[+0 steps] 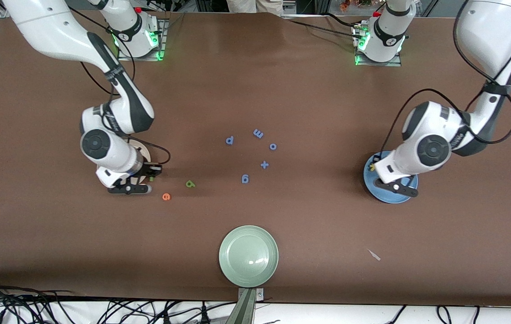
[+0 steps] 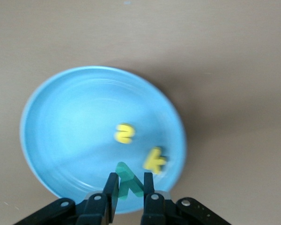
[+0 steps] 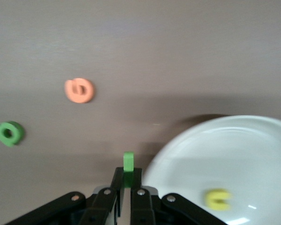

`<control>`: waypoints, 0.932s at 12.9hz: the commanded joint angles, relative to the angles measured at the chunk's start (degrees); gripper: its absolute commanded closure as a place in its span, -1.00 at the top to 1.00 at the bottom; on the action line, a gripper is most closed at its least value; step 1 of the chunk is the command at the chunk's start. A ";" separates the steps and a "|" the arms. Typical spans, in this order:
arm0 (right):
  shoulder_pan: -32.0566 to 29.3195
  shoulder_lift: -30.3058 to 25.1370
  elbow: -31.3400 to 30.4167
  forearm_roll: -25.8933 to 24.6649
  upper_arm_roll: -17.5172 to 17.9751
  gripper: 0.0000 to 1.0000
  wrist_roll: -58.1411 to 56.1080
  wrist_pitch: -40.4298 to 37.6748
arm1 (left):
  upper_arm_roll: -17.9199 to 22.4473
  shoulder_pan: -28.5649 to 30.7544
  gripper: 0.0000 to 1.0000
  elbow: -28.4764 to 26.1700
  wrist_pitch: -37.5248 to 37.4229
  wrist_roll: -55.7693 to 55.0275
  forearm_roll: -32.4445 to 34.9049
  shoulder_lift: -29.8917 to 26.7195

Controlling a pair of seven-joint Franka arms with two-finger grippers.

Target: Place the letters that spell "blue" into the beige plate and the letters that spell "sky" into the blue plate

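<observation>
My left gripper [image 2: 129, 181] hangs over the blue plate [image 2: 61, 122], shut on the teal-green y [image 2: 125, 172]. A yellow s [image 2: 124, 133] and a yellow k [image 2: 154, 160] lie in that plate. The right gripper [image 3: 128, 176] is shut on the dark green l [image 3: 128, 161], low over the table at the rim of the beige plate [image 3: 253, 150], where the yellow u [image 3: 218, 199] lies. The orange e [image 1: 166, 196] and the olive-green b [image 1: 190, 183] rest on the table beside the right gripper [image 1: 150, 175]. In the front view the right arm covers most of the beige plate [image 1: 144, 150].
Several blue-purple letters [image 1: 258, 133] are scattered at the table's middle. A pale green plate [image 1: 248, 255] sits near the front edge. A small pale scrap [image 1: 374, 254] lies nearer the camera than the blue plate [image 1: 390, 196].
</observation>
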 commanded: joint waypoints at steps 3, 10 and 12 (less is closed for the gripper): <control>0.11 -2.71 -1.29 0.11 -2.15 -0.36 -3.15 -5.08 | -0.64 4.52 0.14 0.28 4.26 4.72 5.22 4.59; 0.99 2.63 4.66 0.63 -1.62 -0.26 2.21 -3.24 | -8.71 4.26 1.00 6.76 -8.88 2.62 1.02 -4.10; 3.27 7.63 11.59 0.63 -1.27 -0.18 5.54 -3.15 | -9.34 4.43 1.00 13.52 -16.88 2.61 -5.02 -5.51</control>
